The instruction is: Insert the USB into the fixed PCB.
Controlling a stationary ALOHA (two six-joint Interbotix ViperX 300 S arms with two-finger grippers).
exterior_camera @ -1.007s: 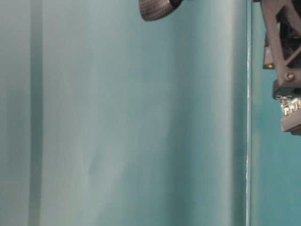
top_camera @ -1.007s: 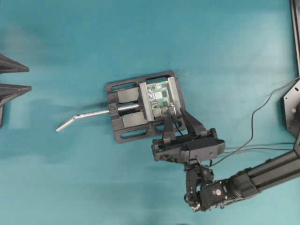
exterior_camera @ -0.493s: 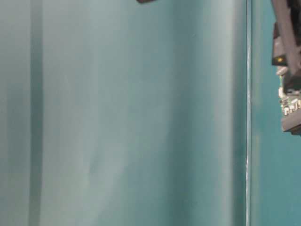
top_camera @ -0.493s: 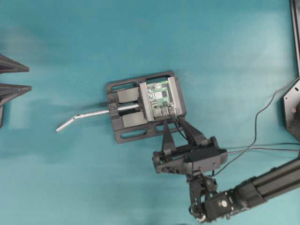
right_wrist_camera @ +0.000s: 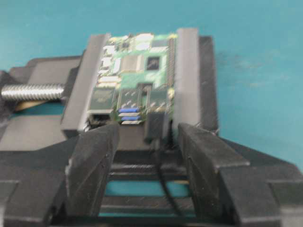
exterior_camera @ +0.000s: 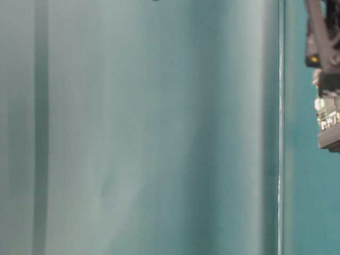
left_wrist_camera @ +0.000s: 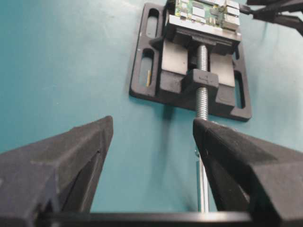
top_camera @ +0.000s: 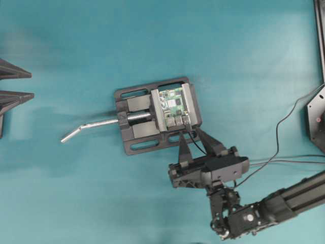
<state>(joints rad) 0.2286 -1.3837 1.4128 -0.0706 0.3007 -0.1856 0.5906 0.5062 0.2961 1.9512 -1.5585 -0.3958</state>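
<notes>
The green fixed PCB (top_camera: 172,107) is clamped in a black vise (top_camera: 137,124); it also shows in the right wrist view (right_wrist_camera: 137,71) and the left wrist view (left_wrist_camera: 203,9). The USB (right_wrist_camera: 156,125) sits with its black body against the board's near edge, its silver tip hidden. Its thin cable trails back between my right fingers. My right gripper (top_camera: 189,133) (right_wrist_camera: 147,130) is open just in front of the vise, fingers either side of the USB and clear of it. Far left, my left gripper (top_camera: 32,85) (left_wrist_camera: 152,125) stands open and empty.
The vise's silver handle (top_camera: 89,127) sticks out left over the teal table. The black cable (top_camera: 277,132) loops away right toward a black mount (top_camera: 317,117). In the table-level view only a sliver of the board (exterior_camera: 326,114) shows at the right edge.
My right gripper has drawn back from the vise toward the table's near edge, leaving the USB at the board. The left gripper has not moved.
</notes>
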